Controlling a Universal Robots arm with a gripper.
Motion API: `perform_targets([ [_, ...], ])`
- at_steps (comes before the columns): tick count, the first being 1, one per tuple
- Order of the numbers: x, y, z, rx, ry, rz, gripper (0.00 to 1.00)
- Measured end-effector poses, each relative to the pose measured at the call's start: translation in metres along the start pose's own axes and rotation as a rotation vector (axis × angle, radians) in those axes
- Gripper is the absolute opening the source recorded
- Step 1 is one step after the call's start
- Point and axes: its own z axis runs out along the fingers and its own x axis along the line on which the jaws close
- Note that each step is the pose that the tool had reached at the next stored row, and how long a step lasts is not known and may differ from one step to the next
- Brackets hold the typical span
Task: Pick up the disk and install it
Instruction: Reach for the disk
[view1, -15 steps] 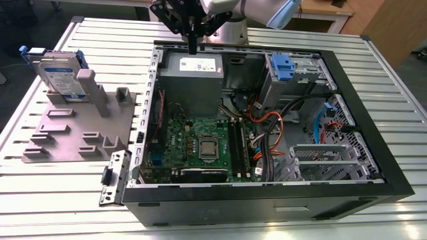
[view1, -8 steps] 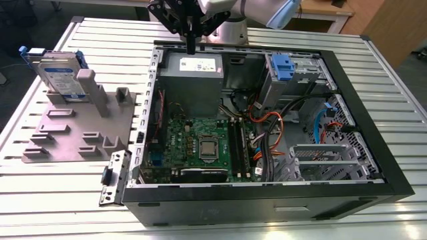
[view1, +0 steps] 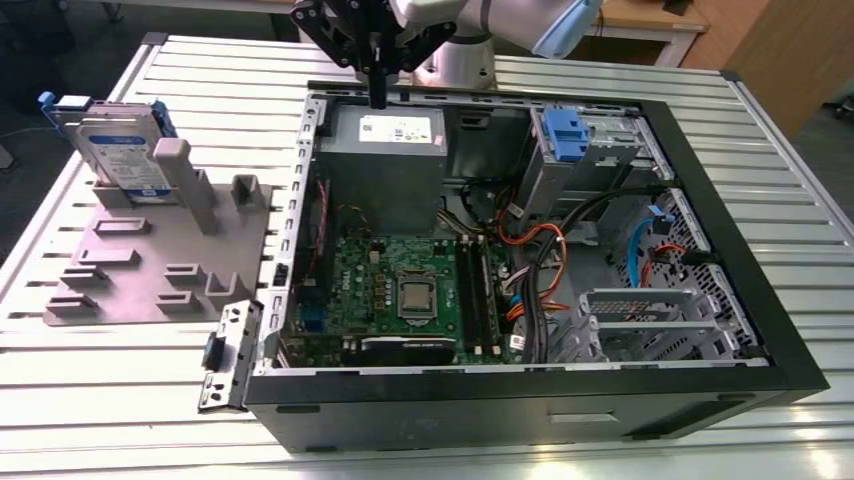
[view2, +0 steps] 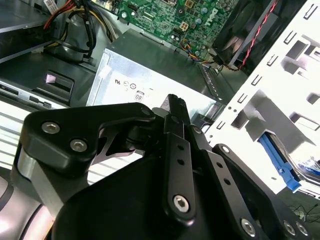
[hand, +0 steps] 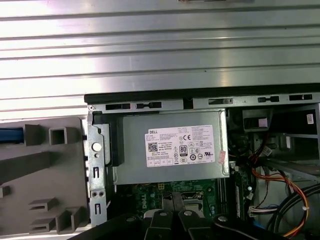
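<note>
The pincer (view1: 378, 96) hangs closed, empty, just above the power supply (view1: 384, 170) and its white printed label (hand: 182, 146). The disk (view1: 118, 152), blue-and-white labelled, stands well apart on the plate (view1: 127, 292).

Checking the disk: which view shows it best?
The exterior view: the disk stands on edge on the grey plate, label and blue rails visible. The first wrist view shows a blue strip, the second wrist view a blue piece, possibly its rail.
</note>
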Motion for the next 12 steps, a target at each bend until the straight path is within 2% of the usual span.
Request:
perform_targets([
  [12, 0.0031, -0.0002, 0.0, 0.0, 0.0, 0.0, 0.11],
])
